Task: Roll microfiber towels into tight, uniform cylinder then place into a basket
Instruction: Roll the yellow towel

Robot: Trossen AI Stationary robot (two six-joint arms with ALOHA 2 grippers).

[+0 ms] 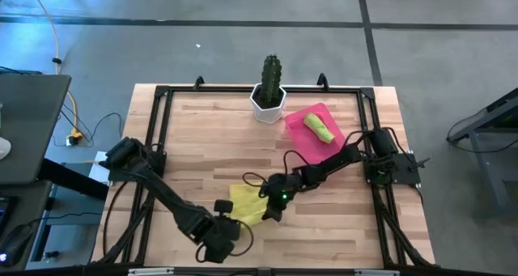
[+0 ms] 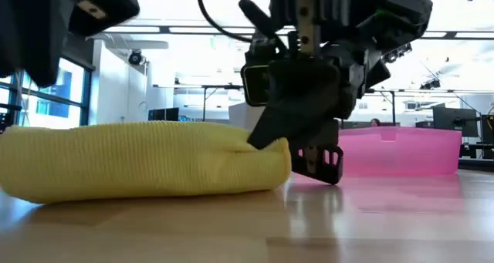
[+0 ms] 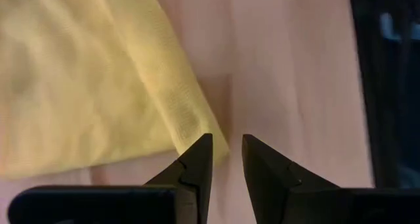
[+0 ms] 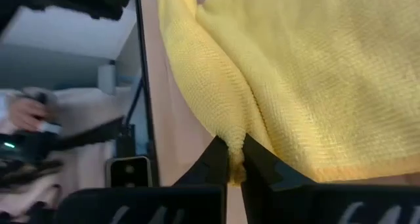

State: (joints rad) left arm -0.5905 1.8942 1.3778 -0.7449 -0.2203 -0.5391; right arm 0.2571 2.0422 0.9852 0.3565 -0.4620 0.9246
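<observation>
A yellow microfiber towel (image 1: 247,205) lies bunched on the wooden table near its front middle, seen in the low view as a thick soft mound (image 2: 147,159). My right gripper (image 4: 235,159) is shut on its right end. My left gripper (image 3: 228,146) hovers open just above the table at the towel's near corner (image 3: 197,129), with nothing between its fingers. A lime green towel (image 1: 320,129), rolled up, lies in the pink basket (image 1: 301,118) at the back right. My right gripper pinches a bunched fold at the yellow towel's edge (image 4: 231,140) between its two fingers. The fingers slant down at it from the table's right side (image 2: 270,139). The rest of the towel lies slack on the table.
A white hexagonal pot with a cactus (image 1: 269,94) stands at the back middle, just left of the basket. A black frame (image 1: 162,94) runs round the table top. Bare wood lies left of the towel and between it and the pot.
</observation>
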